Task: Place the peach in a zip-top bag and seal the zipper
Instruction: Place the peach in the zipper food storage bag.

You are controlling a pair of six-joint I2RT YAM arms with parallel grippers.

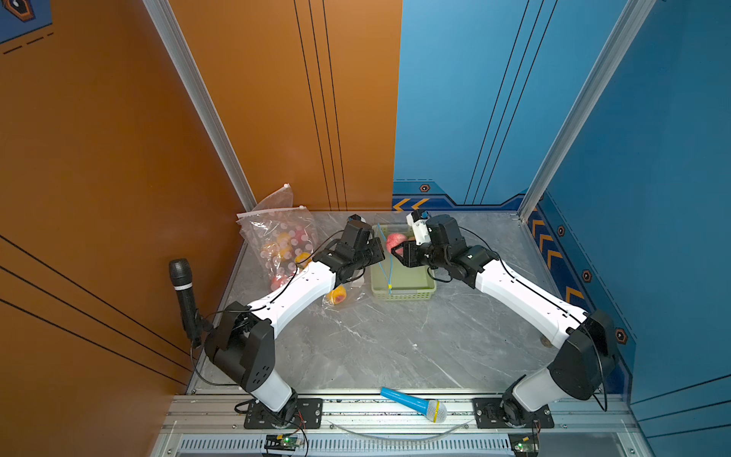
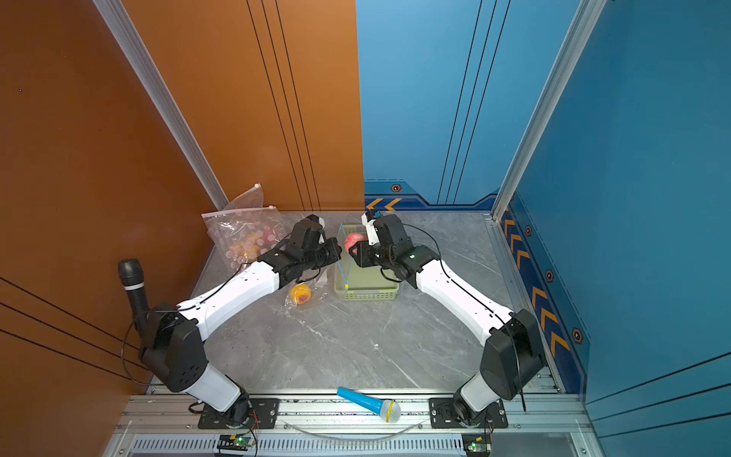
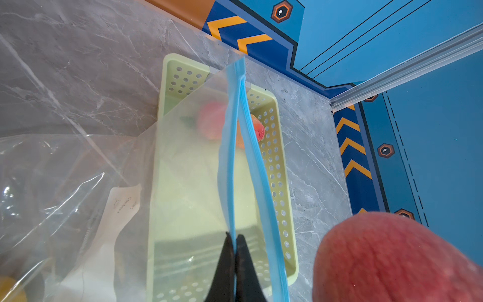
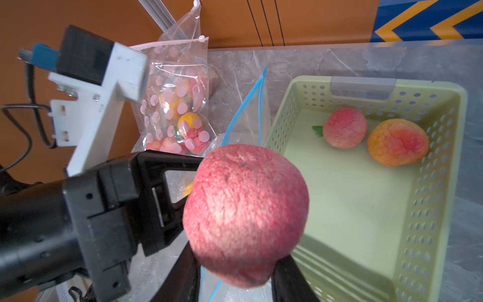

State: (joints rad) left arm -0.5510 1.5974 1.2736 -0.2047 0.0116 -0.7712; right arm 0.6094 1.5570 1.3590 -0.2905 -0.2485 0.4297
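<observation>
Dotted bag (image 1: 277,241): at the far left of the bench (image 1: 395,348), already holding fruit. We leave it alone.

Left hand (image 3: 235,244): jaws are pressed together on one blue lip of the zip-top bag (image 3: 193,170), holding it up beside the left long wall of the basket (image 4: 428,209).

Bag axis: the zipper line is the long axis. In both top views it runs from the near side of the bench to the far side, parallel to the basket's long walls. The two lips part into a narrow slit, widest near mid-length. We judge that the mouth faces up and toward the right hand (image 1: 401,253); we cannot tell the exact tilt.

Peach (image 4: 245,214): in the air just right of the slit, over the basket's left edge, not yet inside. It is nearly round, so there is no long axis to align.

Right hand: partly open, with two fingers clamped on opposite flanks of the peach.

Basket contents: two spare peaches (image 4: 345,128) lie at the far end, well apart from the held one.

Step in hand: insertion. The slit looks narrower than the peach.
- We would have the left hand draw its lip away from the loose lip.
- We would aim the peach at the widest part and push across the zipper line, not along it.
- We would let go only once the peach is past both strips.

Risk: the loose lip may fold inward.
</observation>
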